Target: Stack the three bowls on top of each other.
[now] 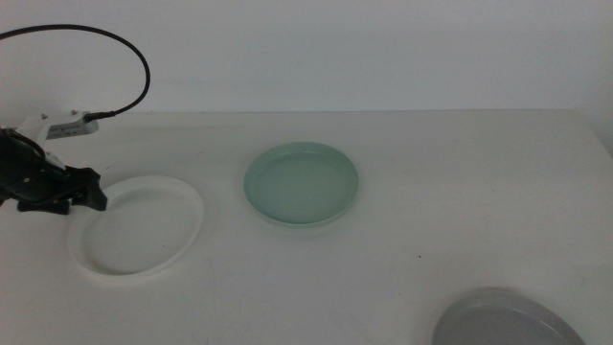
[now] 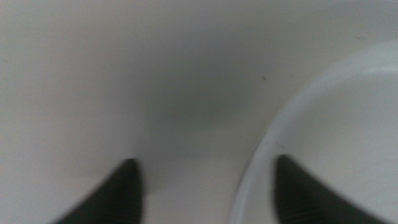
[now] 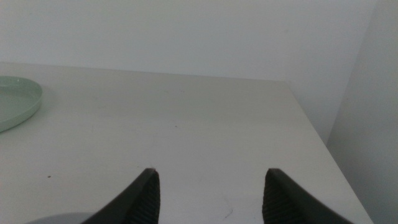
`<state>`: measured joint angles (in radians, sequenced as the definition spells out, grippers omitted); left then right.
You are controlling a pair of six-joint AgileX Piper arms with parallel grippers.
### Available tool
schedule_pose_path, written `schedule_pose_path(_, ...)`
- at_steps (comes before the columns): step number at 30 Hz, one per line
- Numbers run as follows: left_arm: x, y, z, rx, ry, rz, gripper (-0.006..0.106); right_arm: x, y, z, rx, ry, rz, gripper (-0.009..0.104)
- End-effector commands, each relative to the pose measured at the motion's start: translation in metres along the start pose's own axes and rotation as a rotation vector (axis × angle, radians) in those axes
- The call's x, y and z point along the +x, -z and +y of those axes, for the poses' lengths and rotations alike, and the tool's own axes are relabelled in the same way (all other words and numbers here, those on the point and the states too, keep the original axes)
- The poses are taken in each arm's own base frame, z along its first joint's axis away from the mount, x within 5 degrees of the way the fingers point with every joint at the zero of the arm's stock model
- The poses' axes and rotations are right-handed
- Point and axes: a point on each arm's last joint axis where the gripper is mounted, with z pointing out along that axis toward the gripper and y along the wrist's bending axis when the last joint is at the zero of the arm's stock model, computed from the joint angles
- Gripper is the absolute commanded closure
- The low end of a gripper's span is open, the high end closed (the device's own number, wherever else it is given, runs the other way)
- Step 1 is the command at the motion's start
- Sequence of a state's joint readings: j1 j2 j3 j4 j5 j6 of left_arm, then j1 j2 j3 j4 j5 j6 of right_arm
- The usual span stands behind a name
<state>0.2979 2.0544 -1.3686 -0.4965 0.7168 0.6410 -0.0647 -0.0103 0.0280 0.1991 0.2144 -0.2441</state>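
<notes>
Middle view: high, facing forward and down over the desk point(image 1: 402, 240). Left wrist view: very close above the white bowl point(image 2: 348, 143) rim. Right wrist view: low, level; shares the mint bowl point(image 3: 15, 99) with the middle view.

Left gripper point(image 1: 96, 195) jaws spread, straddling the white bowl point(image 1: 139, 225) rim: one finger inside, one over bare table point(image 1: 431, 192) outside. Mint bowl point(image 1: 302, 183) sits well apart beyond the fingers, the white bowl and a strip of tabletop between. Right gripper point(image 3: 208, 186) fingers apart, bare table ahead; grey bowl point(image 1: 508, 321) edge just beneath them.
</notes>
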Motion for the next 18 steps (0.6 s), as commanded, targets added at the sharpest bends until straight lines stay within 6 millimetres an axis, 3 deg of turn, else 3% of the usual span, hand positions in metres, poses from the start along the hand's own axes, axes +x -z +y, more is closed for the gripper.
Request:
schedule_pose_path(1, 0.000, 0.004, -0.005, 0.043, 0.026, 0.014, 0.054, -0.010, 0.003, -0.002, 0.025, 0.016, -0.105, 0.052)
schedule_pose_path(5, 0.001, 0.006, -0.006, 0.053, 0.032, 0.027, 0.096, -0.010, 0.003, -0.002, 0.025, 0.016, -0.105, 0.052)
schedule_pose_path(6, 0.001, 0.008, -0.007, 0.055, 0.030, 0.028, 0.100, -0.010, 0.003, -0.002, 0.025, 0.016, -0.105, 0.052)
schedule_pose_path(13, -0.004, 0.049, -0.022, 0.075, 0.015, 0.002, 0.100, -0.010, 0.003, -0.002, 0.025, 0.016, -0.105, 0.052)
schedule_pose_path(18, 0.001, 0.096, -0.055, 0.106, -0.025, -0.003, 0.100, -0.010, 0.003, -0.002, 0.025, 0.016, -0.105, 0.052)
